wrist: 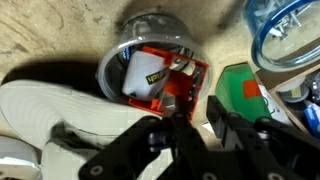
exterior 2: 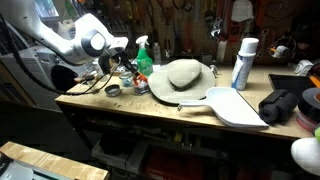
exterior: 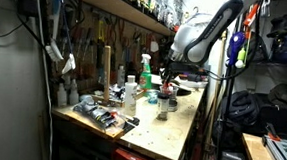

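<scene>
Your black two-fingered gripper (wrist: 198, 118) hangs low over a cluttered wooden table (exterior 2: 150, 108). Its tips are just above an orange-red box with a white label (wrist: 160, 85), which sits inside a clear round glass jar (wrist: 118, 62). The wrist view shows only a narrow gap between the fingers, with nothing plainly caught in it. You cannot tell from these pictures whether they pinch the box's edge or hover clear of it

In an exterior view the gripper (exterior 2: 124, 66) is close to the back edge of the table, towards the end where your white arm comes in. The jar and box show just under the gripper there. Just beside the jar in the wrist view lies a cream cloth sun hat (wrist: 50, 115). In an exterior view this hat (exterior 2: 182, 74) takes the middle of the table. A green plastic spray bottle (exterior 2: 143, 50) stands by the back edge, between the gripper and the hat. A tall white spray can (exterior 2: 243, 62) stands well apart, towards the opposite end. A white plastic dustpan lies along the front edge, next to the hat

In an exterior view from the table's other end, the gripper (exterior: 169, 77) is at the far end and a tray of dark tools (exterior: 101, 116) sits at a near corner
</scene>
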`<act>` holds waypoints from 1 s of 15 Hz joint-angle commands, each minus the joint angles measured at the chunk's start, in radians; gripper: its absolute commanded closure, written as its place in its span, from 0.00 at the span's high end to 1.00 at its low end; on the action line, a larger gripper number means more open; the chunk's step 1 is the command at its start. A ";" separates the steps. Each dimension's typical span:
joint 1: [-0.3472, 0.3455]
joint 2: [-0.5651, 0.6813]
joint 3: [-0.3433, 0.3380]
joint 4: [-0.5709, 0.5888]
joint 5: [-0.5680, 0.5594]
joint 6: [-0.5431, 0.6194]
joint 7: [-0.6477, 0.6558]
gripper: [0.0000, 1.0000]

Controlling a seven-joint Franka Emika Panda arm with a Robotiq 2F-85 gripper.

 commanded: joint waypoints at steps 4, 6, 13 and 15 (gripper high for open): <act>0.030 -0.001 -0.036 0.009 -0.147 -0.027 0.136 0.73; 0.028 -0.015 -0.013 -0.014 -0.100 -0.079 0.130 0.79; 0.076 -0.027 -0.006 -0.012 0.087 -0.224 0.165 0.66; 0.080 -0.022 -0.008 -0.003 0.151 -0.207 0.186 0.67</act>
